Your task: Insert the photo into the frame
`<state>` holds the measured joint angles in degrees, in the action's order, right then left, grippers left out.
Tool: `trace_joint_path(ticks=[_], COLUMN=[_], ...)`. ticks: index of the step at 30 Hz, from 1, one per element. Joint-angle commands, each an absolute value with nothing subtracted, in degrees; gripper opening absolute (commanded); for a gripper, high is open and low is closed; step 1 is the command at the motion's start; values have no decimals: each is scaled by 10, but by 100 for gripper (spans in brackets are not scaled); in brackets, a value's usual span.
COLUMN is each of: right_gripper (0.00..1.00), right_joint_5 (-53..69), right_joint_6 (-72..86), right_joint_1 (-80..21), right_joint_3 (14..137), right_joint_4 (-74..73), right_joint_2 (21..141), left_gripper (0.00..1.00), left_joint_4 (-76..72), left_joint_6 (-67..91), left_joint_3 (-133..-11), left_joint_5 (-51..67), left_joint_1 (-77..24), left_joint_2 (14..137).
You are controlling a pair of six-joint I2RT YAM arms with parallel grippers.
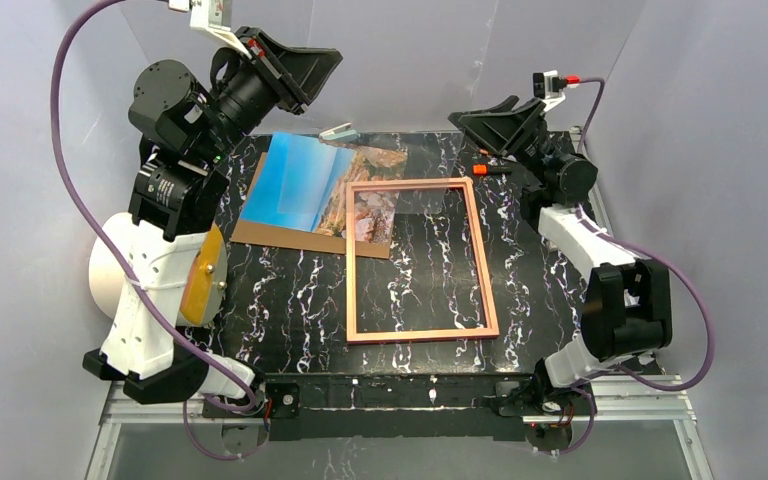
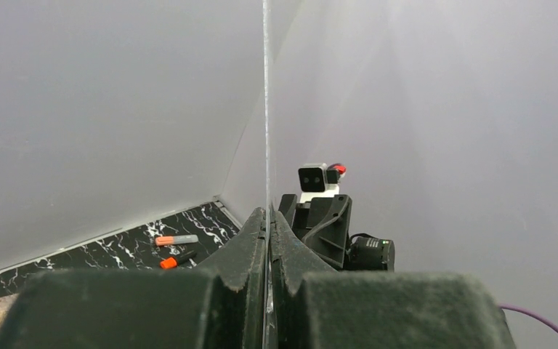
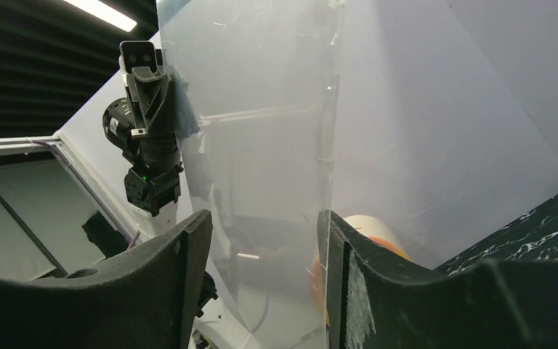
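Left fingers [image 2: 251, 243] are clenched on the edge of a clear sheet [image 3: 261, 145], which is held upright above the far side of the worktop [image 1: 290, 300]. Right fingers [image 3: 189, 247] stand apart with the sheet's other end between them, not gripping it. So I judge that the sheet hangs from one thin-edge grip. That is the main risk: the sheet is slick and broad, and any tilt of the left wrist could let it slip or swing down. If the right fingers close off-line, they may twist or bow the sheet, or catch only its corner. The photo [image 1: 295, 185] lies face up at far left on a brown backing board [image 1: 260, 235], and it is not in the frame [image 1: 483, 255]. The frame lies flat at centre, and its far-left corner rests over the photo's right part. A dropped sheet could land on either one and knock them out of place. That overlap carries its own hazard – dragging the photo out would likely pull the frame askew.
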<state>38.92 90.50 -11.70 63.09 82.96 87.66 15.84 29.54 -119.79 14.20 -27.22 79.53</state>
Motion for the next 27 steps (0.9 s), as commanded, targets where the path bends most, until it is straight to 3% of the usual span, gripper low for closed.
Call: trace_joint_path(ticks=[1,5,8,17,19,24,27], right_gripper=[60,51,36,9,2,1,1], right_joint_5=[418,413,428,433,434,454,482], right_joint_6=[951,923,925,966,971,964,937], right_joint_1=[-117,-113,-105,-86,-80,-68,-62], right_joint_3=[636,630,642,622,605,559,539], right_joint_4=[964,915,851,858,853,805,740], right_joint_2=[873,854,851,844,839,814,796], left_gripper=[0,0,0,1,9,32,89], left_joint_4=[136,136,125,136,149,193,216], left_joint_6=[278,272,272,282,279,261,249], left_joint_3=[-1198,-1181,-1156,-1113,-1109,-1077,-1030], left_joint_5=[126,118,120,85,72,37,-11], left_joint_1=[-272,-272,-272,-272,-272,-272,-272], left_joint_2=[779,775,764,748,748,737,712])
